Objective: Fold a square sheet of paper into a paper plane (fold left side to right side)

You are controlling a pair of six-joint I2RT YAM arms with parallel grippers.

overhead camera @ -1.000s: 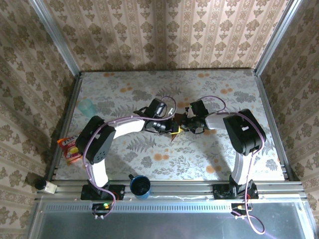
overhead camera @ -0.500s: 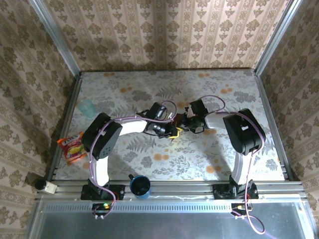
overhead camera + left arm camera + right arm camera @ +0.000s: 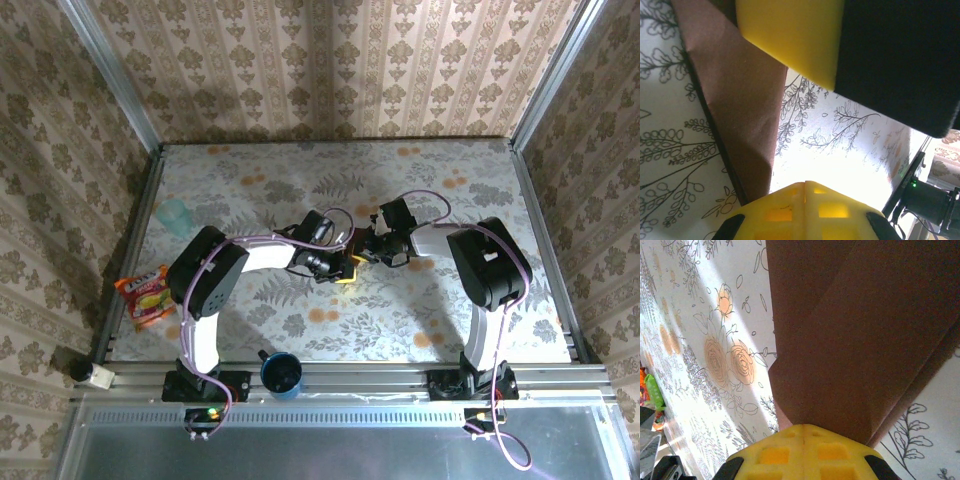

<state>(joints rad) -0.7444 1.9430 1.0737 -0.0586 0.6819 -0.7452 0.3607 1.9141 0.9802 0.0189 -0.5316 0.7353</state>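
Floral table (image 3: 250,180), paper (image 3: 860,330) narrowing lengthwise toward left gripper

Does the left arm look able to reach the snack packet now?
Probably yes: the snack packet lies at the left edge of the table, close beside that arm's elbow, and nothing stands in the way.

2 white arms (image 3: 262,254) carry black joints, purple cables (image 3: 425,197), yellow gridded fingertips (image 3: 800,452).
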